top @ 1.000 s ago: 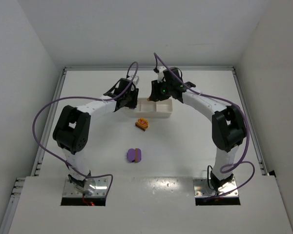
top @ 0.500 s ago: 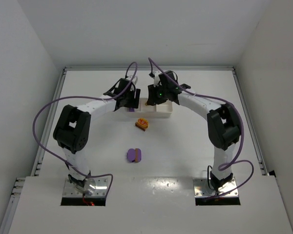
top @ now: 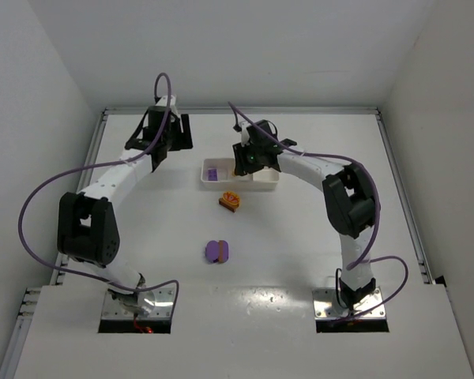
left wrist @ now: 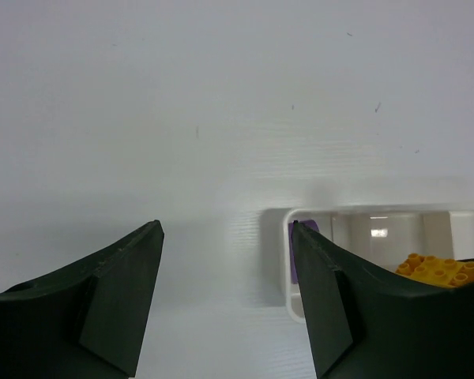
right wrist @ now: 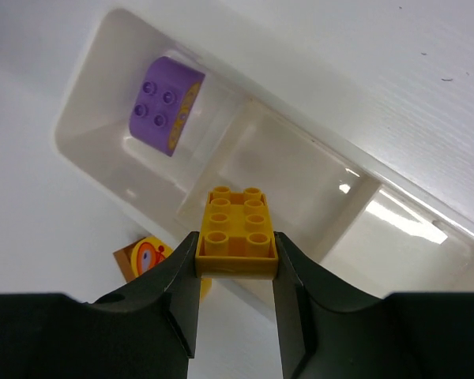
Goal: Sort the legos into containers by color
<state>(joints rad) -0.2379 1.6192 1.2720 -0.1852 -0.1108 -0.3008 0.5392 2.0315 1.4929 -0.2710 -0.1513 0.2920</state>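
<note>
Yellow lego [right wrist: 236, 230] between jaws of right tool [right wrist: 237, 251]

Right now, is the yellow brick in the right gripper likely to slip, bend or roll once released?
Probably stiff: the yellow brick shows crisp edges while the right gripper pinches its flat sides. Its plastic looks smooth, so a light grip might slip. Boxy and flat-based, it should settle in the white tray without rolling.

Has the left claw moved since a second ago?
Yes. The left claw has swung left and farther back, clear of the long white three-compartment plastic tray.
</note>
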